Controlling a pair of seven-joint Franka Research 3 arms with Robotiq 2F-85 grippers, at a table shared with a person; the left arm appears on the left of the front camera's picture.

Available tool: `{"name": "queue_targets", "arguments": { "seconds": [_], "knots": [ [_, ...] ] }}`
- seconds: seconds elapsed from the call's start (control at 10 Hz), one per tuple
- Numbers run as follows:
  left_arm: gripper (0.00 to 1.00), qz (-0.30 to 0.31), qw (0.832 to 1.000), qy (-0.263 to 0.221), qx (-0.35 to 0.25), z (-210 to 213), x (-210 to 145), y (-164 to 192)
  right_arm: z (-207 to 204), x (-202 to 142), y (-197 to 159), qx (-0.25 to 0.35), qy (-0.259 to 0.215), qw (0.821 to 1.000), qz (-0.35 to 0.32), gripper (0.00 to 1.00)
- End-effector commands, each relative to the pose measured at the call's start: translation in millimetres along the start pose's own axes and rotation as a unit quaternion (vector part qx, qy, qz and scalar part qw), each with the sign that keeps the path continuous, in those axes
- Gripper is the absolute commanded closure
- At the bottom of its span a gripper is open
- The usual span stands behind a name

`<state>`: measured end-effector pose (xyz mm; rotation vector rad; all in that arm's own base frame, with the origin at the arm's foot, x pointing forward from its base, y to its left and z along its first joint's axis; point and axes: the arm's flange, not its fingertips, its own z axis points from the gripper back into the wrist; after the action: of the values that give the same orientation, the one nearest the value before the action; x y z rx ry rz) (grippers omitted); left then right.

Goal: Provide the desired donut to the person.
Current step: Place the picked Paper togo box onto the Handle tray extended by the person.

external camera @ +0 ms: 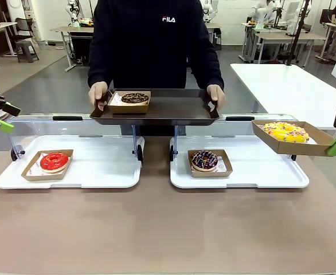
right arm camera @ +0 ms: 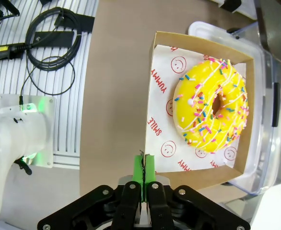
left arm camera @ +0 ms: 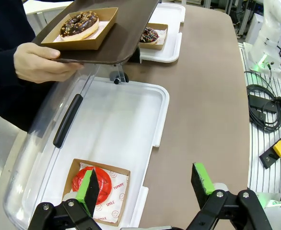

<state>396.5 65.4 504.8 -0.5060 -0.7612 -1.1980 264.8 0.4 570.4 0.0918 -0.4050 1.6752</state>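
While the person [external camera: 155, 40] is standing at the top centre of the frame, holding out a dark tray [external camera: 174, 109] that is already carrying one chocolate donut [external camera: 135, 98] in its box, the right gripper [external camera: 335, 147] at the right edge is pinching the rim of a cardboard box [external camera: 288, 143] with the yellow donut [external camera: 284, 132] in it, lifted clear above the right white tray [external camera: 271, 177]. The handover is looking roughly half done to me: the box is hanging well apart from the dark tray and is not yet resting on it. The left gripper [external camera: 2, 117] is idling spread wide at the left edge, above the red donut [external camera: 54, 161].
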Motion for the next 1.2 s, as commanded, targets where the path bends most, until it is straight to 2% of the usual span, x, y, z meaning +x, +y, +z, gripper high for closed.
{"name": "queue_targets", "arguments": {
  "seconds": [0.0, 0.7, 0.8, 0.9, 1.0, 1.1],
  "knots": [
    [0.00, -0.001, 1.000, -0.008, 0.000, -1, 1, 1, -3, -1, 3, -0.002, 0.012, 1.000, -0.008, 1.00],
    [0.00, -0.001, 1.000, -0.008, 0.000, -1, 1, 1, -3, -1, 3, -0.002, 0.012, 1.000, -0.008, 1.00],
    [0.00, -0.001, 1.000, -0.008, 0.000, -1, 1, 1, 0, 0, 0, 0.000, 0.000, 1.000, 0.000, 0.99],
    [0.00, -0.001, 1.000, -0.008, 0.000, -1, 1, 1, 8, 33, -21, -0.007, -0.032, 0.999, -0.033, 0.99],
    [0.00, -0.001, 1.000, -0.008, 0.000, -1, 1, 1, 14, 75, -46, -0.018, -0.005, 0.999, -0.051, 0.99],
    [0.00, -0.001, 1.000, -0.008, 0.000, -1, 1, 1, 14, 111, -70, -0.024, -0.008, 0.997, -0.070, 0.99]
  ]
}}
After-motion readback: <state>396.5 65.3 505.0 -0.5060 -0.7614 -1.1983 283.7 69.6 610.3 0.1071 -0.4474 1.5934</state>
